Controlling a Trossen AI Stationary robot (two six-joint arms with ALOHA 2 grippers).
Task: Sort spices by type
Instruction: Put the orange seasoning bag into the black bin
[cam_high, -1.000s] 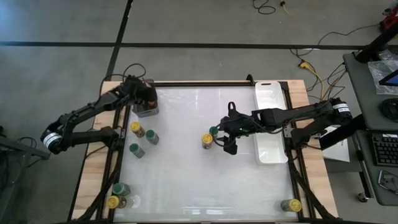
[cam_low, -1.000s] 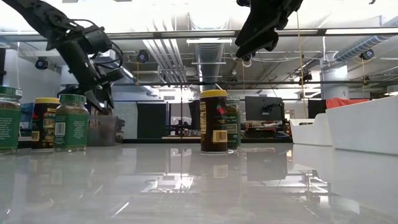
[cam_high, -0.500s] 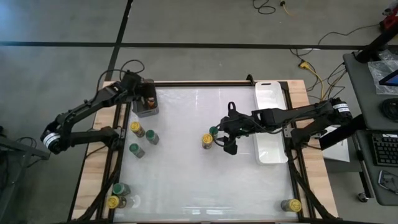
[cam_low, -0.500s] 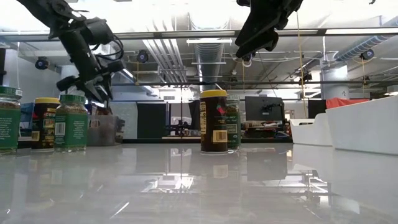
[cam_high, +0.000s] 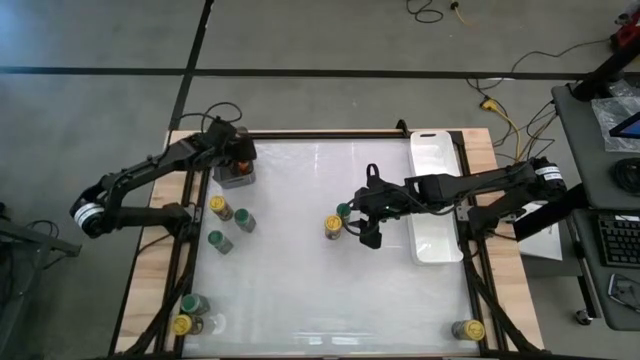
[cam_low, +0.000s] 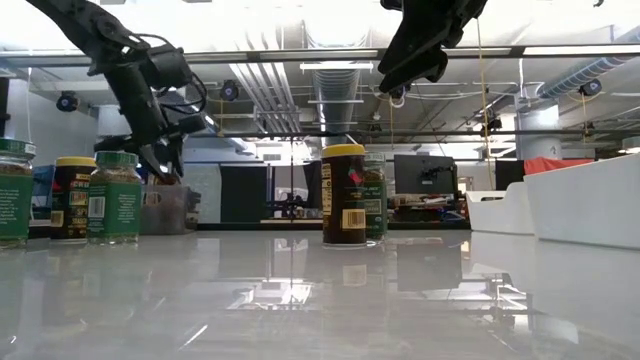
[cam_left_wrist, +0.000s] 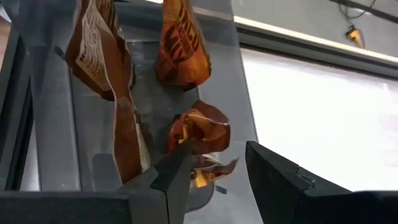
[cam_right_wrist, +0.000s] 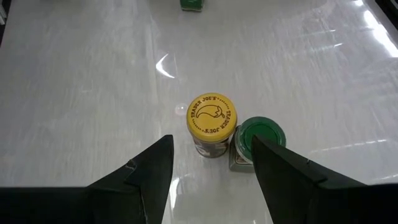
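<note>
Spice jars with yellow or green lids stand about the white table. A yellow-lidded jar (cam_right_wrist: 212, 121) and a green-lidded jar (cam_right_wrist: 260, 138) stand side by side at the table's middle (cam_high: 333, 226). My right gripper (cam_right_wrist: 211, 162) hangs open well above them (cam_low: 405, 78). At the far left, my left gripper (cam_left_wrist: 217, 158) dips, fingers apart, into the grey cup (cam_high: 236, 178) of brown packets. A crumpled brown packet (cam_left_wrist: 200, 129) sits at its fingertips. My left gripper comes slanting down into the grey cup's mouth. One fingertip (cam_left_wrist: 180, 163) lies against the crumpled packet's lower end (cam_left_wrist: 208, 169). A strip of the cup's wall shows between the packet and the other finger. Whether the packet is pinched I cannot tell.
Three jars (cam_high: 220, 207) (cam_high: 243, 221) (cam_high: 218, 241) stand at the left. More jars sit in the near left corner (cam_high: 188, 312) and near right corner (cam_high: 467, 329). A white tray (cam_high: 436, 195) lies along the right side. Bare table lies between these groups.
My left gripper rose and drew back from the grey cup toward the far left corner. It then came down again into the cup's mouth, with the same gap between its fingers.
</note>
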